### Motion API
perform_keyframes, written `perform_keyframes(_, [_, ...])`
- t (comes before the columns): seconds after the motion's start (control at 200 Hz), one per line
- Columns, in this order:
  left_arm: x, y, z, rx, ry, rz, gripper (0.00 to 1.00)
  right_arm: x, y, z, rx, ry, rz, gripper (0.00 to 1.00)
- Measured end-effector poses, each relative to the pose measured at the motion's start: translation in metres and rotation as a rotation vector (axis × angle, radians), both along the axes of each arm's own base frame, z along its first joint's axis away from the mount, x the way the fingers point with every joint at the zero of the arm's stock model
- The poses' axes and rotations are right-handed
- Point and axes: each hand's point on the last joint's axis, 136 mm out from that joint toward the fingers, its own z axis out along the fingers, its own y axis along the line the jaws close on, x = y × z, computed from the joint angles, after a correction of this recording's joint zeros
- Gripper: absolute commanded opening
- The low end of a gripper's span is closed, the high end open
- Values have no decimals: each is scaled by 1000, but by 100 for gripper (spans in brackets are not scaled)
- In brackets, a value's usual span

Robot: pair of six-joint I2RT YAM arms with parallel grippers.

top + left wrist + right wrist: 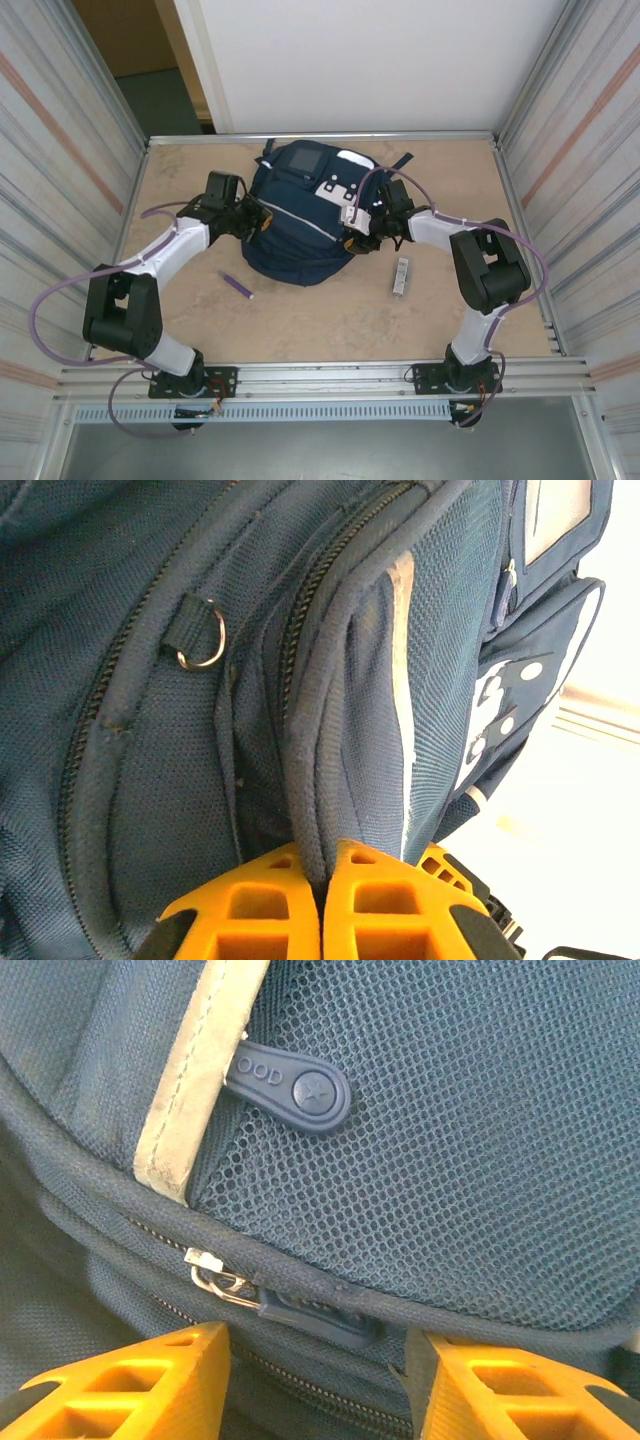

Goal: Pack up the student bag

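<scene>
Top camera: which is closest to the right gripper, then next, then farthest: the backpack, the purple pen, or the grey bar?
From the right gripper:
1. Backpack, right at it, middle.
2. Grey bar, on the table, right side.
3. Purple pen, on the table, left side.

Here's the student bag [140, 780]: coarse woven navy cloth, matt, with open mesh panels (rough-looking weave). Its D-ring [203, 640] gleams, polished metal; the zip tab [295, 1085] is smooth rubbery plastic; left claw [322, 855], matt orange plastic; surface [330, 310], dull speckled board.
</scene>
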Motion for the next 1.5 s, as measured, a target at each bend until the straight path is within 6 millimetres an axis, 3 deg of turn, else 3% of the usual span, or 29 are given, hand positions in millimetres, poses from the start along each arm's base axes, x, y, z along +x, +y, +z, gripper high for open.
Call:
perform_keyframes(0.215, [-2, 3, -1, -28, -5, 12, 0, -5, 8, -2, 11, -22, 30, 9])
perform_keyframes(0.446, [-10, 13, -6, -58, -14, 97, 0, -25, 18, -1, -13, -7, 64, 1])
perform_keyframes(0.717, [-8, 15, -12, -83, -12, 155, 0, -55, 23, 7, -96, 80, 101, 0])
perform_keyframes(1.052, [-8, 7, -20, -101, -7, 175, 0, -70, 10, 26, -253, 237, 11, 0])
perform_keyframes(1.253, [-6, 0, -25, -99, -7, 176, 0, -95, 34, 38, -266, 447, -40, 0])
perform_keyframes(1.498, [-4, -6, -25, -100, -24, 184, 0, -113, 47, 27, -244, 731, -289, 0])
